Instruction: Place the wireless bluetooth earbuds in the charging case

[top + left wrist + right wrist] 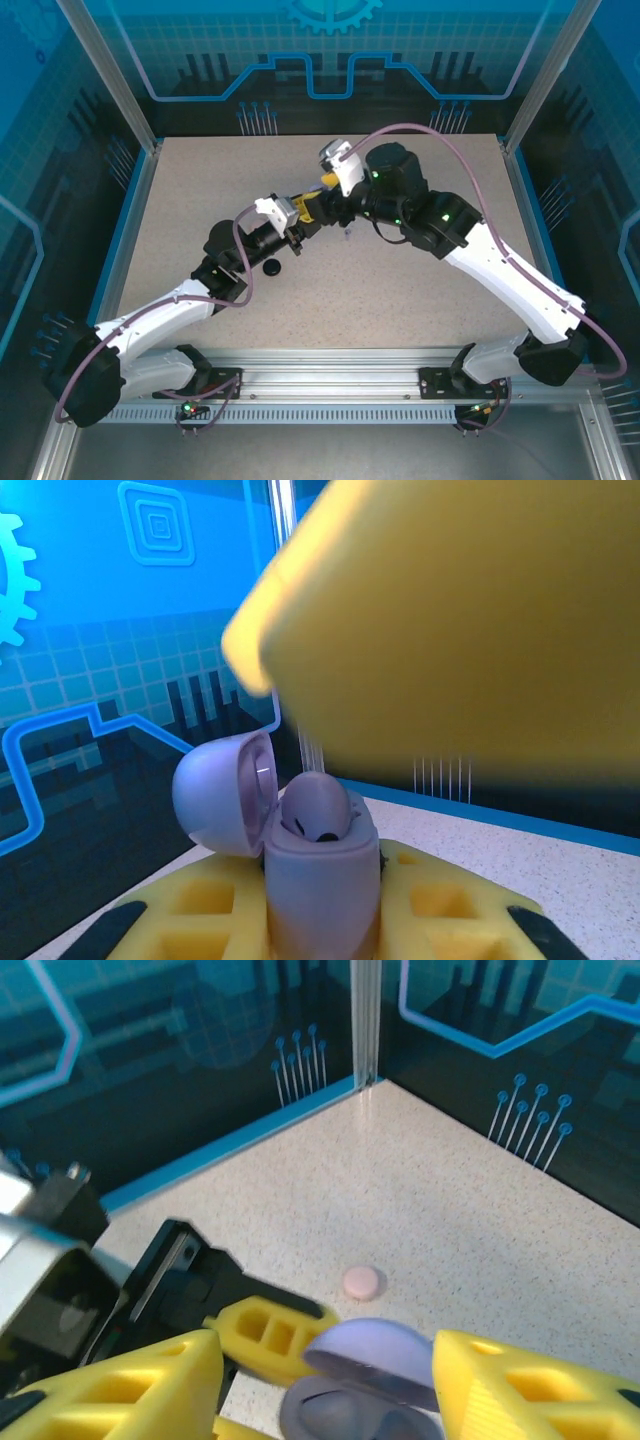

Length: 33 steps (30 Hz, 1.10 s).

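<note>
The left gripper [322,925] is clamped on the lavender case [320,890], low in the middle of the left wrist view. Its yellow fingers press the body from both sides and hold it upright. The lid [225,792] is swung open to the left. A lavender earbud [316,812] sits in the well at the top, rounded head up; I cannot tell whether it is pushed fully home.

The right gripper [328,1375] has its fingers apart, one at the lower left and one at the lower right of the right wrist view. The open case lies between them, and as far as I can see it touches neither.

The earbud looks tiny, light and hard, with a smooth rounded shell, so it will probably be slippery and may squirt out of a firm pinch. The best hold is likely the fingertips alone, across the narrow sides of the head or on the stem, with a gentle squeeze. Seating it should need only a light press straight down.

The case is a stiff shell and takes the clamp well on its body. The hinge is probably the weak point, so the lid should not be gripped.

A small pink round thing [361,1281] lies on the table [480,1220] mid-frame. In the top view, a black round thing [270,267] lies left of centre.
</note>
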Each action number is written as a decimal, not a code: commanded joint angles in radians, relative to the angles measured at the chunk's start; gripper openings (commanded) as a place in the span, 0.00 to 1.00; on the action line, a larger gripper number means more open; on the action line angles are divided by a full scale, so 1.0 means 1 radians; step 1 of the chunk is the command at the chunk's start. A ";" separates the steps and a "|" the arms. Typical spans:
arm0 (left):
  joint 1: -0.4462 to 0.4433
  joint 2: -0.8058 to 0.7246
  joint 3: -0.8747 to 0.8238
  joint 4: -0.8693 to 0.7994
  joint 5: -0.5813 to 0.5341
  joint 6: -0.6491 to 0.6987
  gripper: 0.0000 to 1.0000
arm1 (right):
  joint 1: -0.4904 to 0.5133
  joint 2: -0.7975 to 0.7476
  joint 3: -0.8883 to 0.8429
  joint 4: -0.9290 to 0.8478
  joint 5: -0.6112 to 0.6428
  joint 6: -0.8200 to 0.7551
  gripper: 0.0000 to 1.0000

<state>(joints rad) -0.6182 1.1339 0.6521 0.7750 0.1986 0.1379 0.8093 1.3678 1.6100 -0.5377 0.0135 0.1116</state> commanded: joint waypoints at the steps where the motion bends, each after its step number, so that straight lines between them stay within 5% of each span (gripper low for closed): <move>1: -0.006 -0.020 0.016 0.035 0.008 0.008 0.00 | -0.054 -0.069 0.022 0.025 -0.038 0.079 0.62; 14: -0.007 -0.039 0.004 0.043 -0.008 0.011 0.00 | -0.304 -0.096 -0.168 -0.030 -0.026 0.351 0.67; 24: -0.006 -0.086 -0.012 0.019 -0.042 0.014 0.00 | -0.353 0.293 -0.174 -0.163 0.054 0.434 0.63; 33: -0.006 -0.104 -0.020 0.017 -0.053 0.013 0.00 | -0.336 0.677 0.041 -0.265 0.065 0.458 0.49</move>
<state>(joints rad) -0.6182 1.0515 0.6422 0.7677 0.1677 0.1383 0.4648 2.0003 1.5768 -0.7414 0.0753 0.5495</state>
